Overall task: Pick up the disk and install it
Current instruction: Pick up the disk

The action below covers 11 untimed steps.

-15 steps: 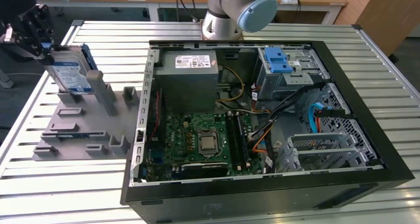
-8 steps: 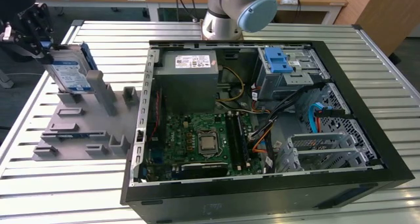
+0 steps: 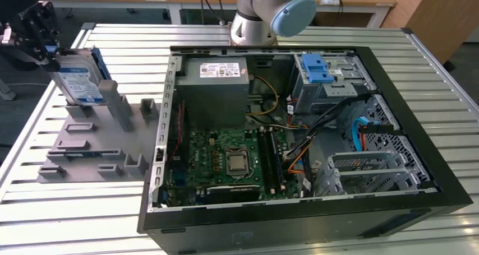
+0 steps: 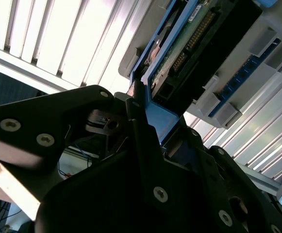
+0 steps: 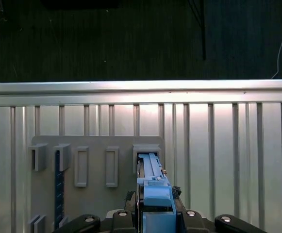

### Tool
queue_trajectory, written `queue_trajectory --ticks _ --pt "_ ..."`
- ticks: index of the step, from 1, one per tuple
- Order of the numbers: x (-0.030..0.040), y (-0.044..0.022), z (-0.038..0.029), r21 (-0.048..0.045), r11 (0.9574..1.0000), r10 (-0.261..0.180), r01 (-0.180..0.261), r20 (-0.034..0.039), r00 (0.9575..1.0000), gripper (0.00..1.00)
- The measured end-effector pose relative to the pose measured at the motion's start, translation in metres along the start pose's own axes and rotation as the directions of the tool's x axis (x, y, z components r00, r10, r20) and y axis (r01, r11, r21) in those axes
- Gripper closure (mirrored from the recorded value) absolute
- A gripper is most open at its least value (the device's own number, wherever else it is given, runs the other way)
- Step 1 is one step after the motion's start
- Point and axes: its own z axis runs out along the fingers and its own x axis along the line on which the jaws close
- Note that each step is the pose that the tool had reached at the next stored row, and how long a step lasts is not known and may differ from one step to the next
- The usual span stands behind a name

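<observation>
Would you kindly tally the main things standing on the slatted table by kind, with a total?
disk: 1
grey rack: 1
computer case: 1
Total: 3

Matt plastic rails on the disk (blue); ribbed shiny metal table.

readable text on disk: WD
</observation>
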Motion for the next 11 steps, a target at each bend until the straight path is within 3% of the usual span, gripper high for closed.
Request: queue_trajectory --ticks 11 --pt "-0.0001 0.0 -0.0043 0.0 1.0 0.0 0.0 0.0004 1.0 0.64"
